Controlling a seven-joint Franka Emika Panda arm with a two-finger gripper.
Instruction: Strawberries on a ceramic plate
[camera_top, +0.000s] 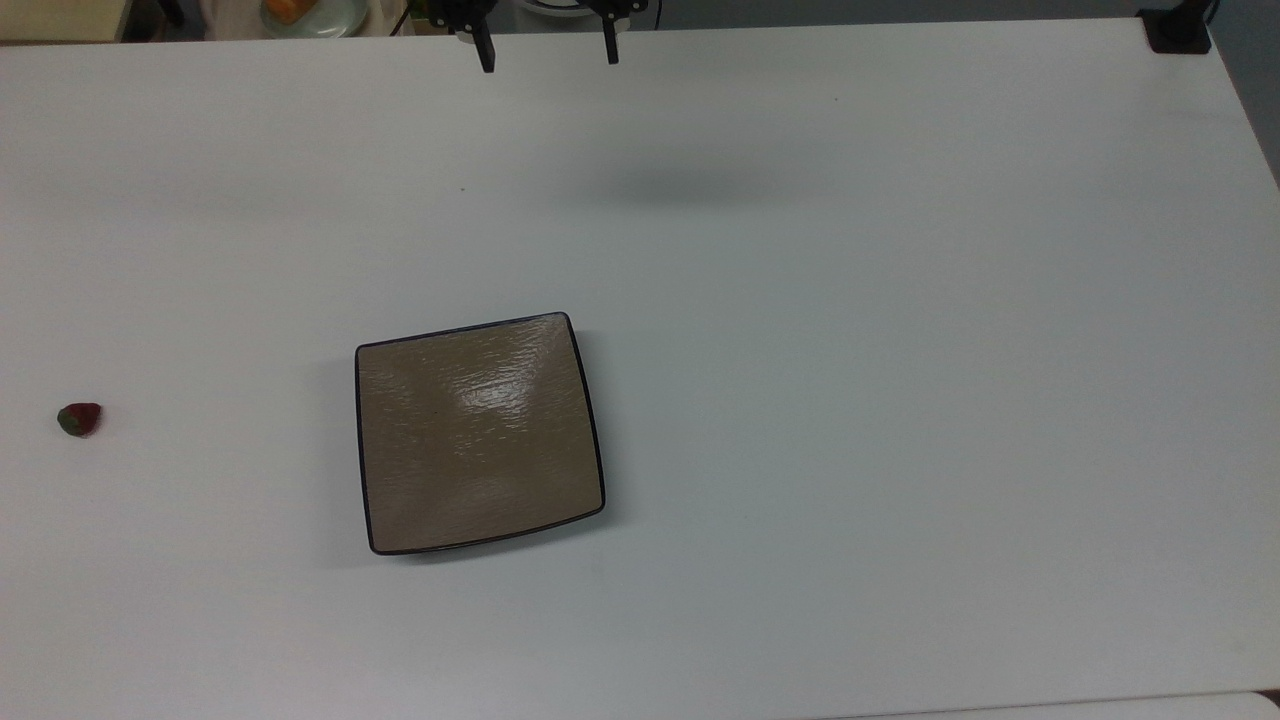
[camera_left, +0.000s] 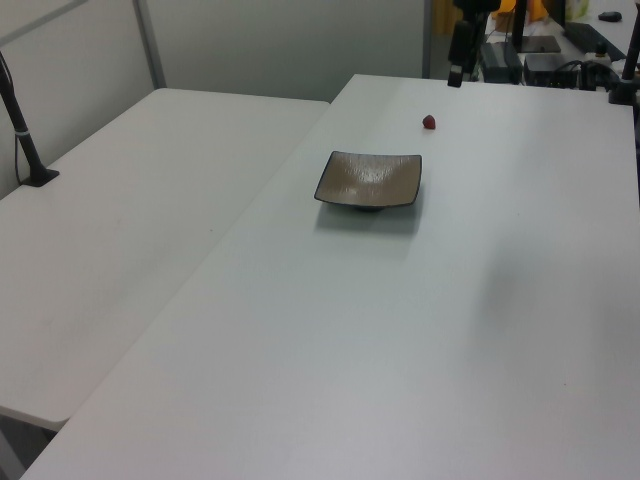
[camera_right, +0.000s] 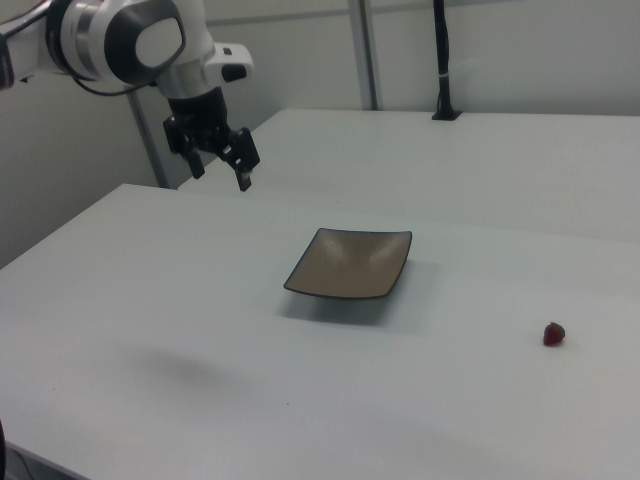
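Hovering above the tabletop (camera_top: 900, 400), the gripper (camera_right: 222, 165) hung empty, fingers spread, seemingly ready to fetch. The strawberry (camera_top: 79, 419) lay well apart from the bare ceramic plate (camera_top: 480, 432).

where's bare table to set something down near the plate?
Bare table lies all round the ceramic plate: widest toward the top view's right, also below it. The strip toward the top view's left ends at the strawberry. The open gripper hangs over the far edge. Nowhere is crowded.
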